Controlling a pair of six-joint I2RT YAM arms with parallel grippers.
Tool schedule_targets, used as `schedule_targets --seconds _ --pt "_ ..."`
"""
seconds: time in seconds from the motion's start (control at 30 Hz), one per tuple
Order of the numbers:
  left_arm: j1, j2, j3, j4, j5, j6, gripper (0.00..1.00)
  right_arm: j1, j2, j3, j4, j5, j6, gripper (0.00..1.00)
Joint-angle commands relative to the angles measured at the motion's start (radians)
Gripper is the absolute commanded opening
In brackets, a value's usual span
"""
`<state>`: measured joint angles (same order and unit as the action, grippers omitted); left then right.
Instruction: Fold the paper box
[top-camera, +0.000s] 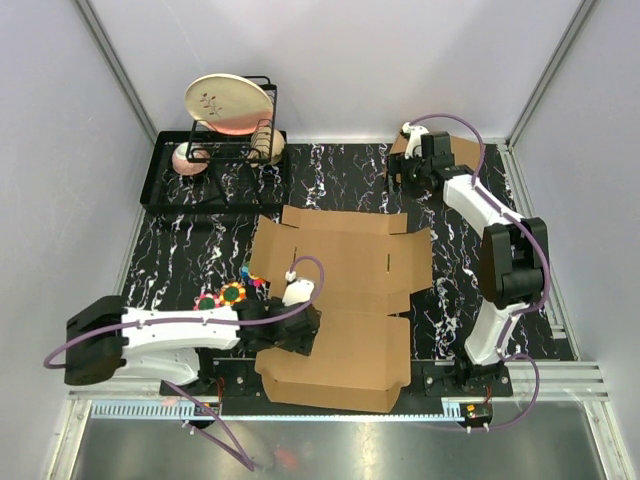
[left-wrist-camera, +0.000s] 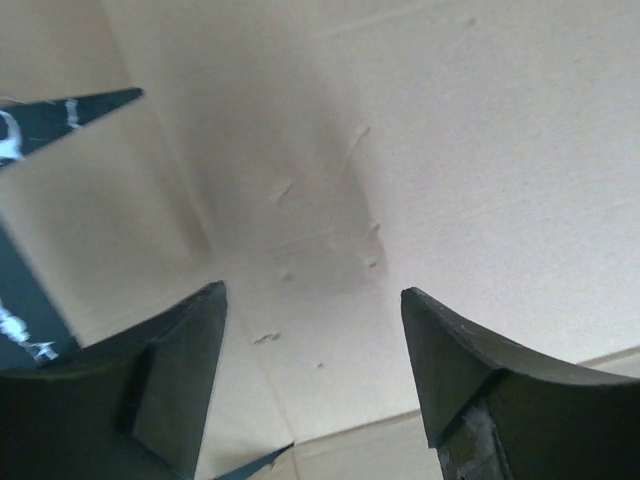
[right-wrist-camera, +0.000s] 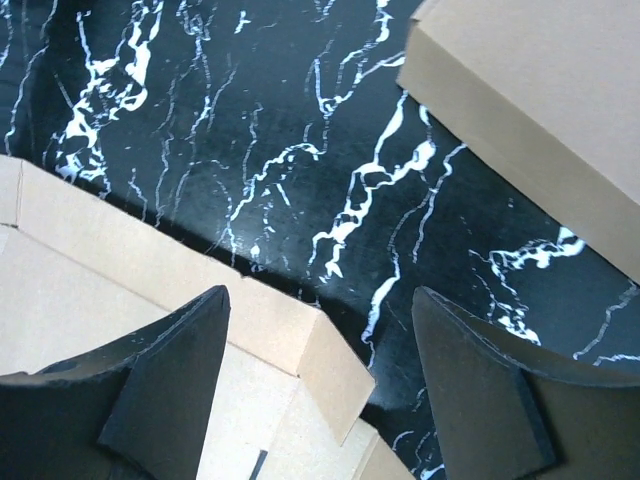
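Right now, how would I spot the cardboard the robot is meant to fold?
Look at the black marbled table. In its middle, reaching the near edge, lies a big brown cardboard sheet with flaps and slots. Unlike the made-up box at the far right corner, it is spread open.

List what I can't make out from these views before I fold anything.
Top view: left gripper, fingertips hidden under its own wrist; contact with the paper box unclear.
Left wrist: cardboard fills the frame; which panel, cannot tell.
Top view: second box mostly behind the right arm.
Top view: colourful objects beside the left arm, too small to identify.
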<state>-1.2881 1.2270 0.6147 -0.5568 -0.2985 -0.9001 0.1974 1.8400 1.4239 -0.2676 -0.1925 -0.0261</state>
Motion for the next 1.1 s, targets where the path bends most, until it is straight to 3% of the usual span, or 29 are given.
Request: schedule_targets --seconds 0.0,0.1,0.23,0.43,0.57,0.7,0.9,1.07 --pt "0.001 -0.104 0.111 -0.091 -0.146 0.027 0.75 0.030 0.021 0.078 0.004 -0.084 -0.023 0.81" --pt "0.015 -0.080 0.184 -0.031 -0.169 0.110 0.76 0.037 0.021 0.081 0.031 -0.049 0.018 0.80" --pt "0.036 0.090 0.296 0.004 -0.186 0.187 0.76 0.048 -0.005 0.032 0.103 0.068 0.115 0.79" --pt "0.131 0.326 0.396 0.167 -0.099 0.199 0.77 0.050 -0.210 -0.189 0.293 0.286 0.300 0.79" --pt "0.223 0.511 0.459 0.280 0.002 0.191 0.75 0.050 -0.307 -0.232 0.275 0.363 0.357 0.79" --pt "0.228 0.684 0.568 0.305 0.102 0.237 0.73 0.050 -0.384 -0.269 0.200 0.375 0.365 0.79" --pt "0.201 0.743 0.577 0.331 0.235 0.329 0.70 0.050 -0.493 -0.313 0.168 0.387 0.296 0.80" --pt "0.158 0.703 0.467 0.299 0.274 0.356 0.68 0.050 -0.475 -0.312 0.145 0.367 0.258 0.80"
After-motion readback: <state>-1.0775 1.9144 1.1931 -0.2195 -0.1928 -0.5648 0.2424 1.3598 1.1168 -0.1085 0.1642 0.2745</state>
